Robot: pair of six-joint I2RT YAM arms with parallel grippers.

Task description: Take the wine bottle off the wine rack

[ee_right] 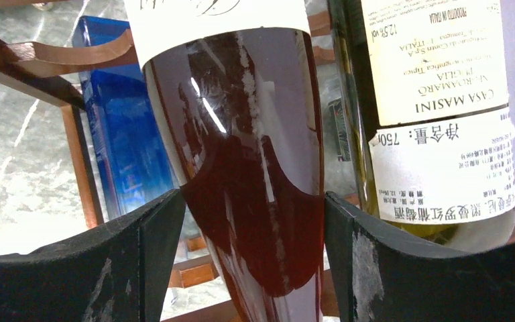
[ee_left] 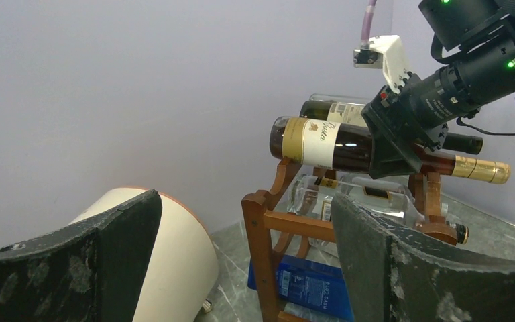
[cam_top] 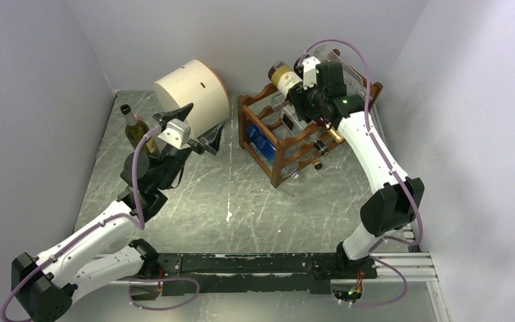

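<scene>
The wine rack [cam_top: 278,151] is a reddish-brown wooden frame at the back right; it also shows in the left wrist view [ee_left: 263,221] and the right wrist view [ee_right: 40,59]. A dark wine bottle [cam_top: 283,78] with a cream label lies across its top tier, base jutting left. My right gripper [cam_top: 303,100] is shut on its shoulder, one finger on each side [ee_right: 255,201]; it also shows in the left wrist view [ee_left: 389,157], where the bottle [ee_left: 328,144] ends in a gold-foil neck. My left gripper [cam_top: 194,129] is open and empty, in front of the drum.
A cream cylindrical drum [cam_top: 191,90] lies on its side left of the rack. An olive bottle [cam_top: 134,127] stands upright behind the left arm. The rack also holds a green bottle with a white label [ee_right: 436,100], a clear bottle [ee_left: 362,194] and a blue box [cam_top: 261,141]. Walls close in on three sides.
</scene>
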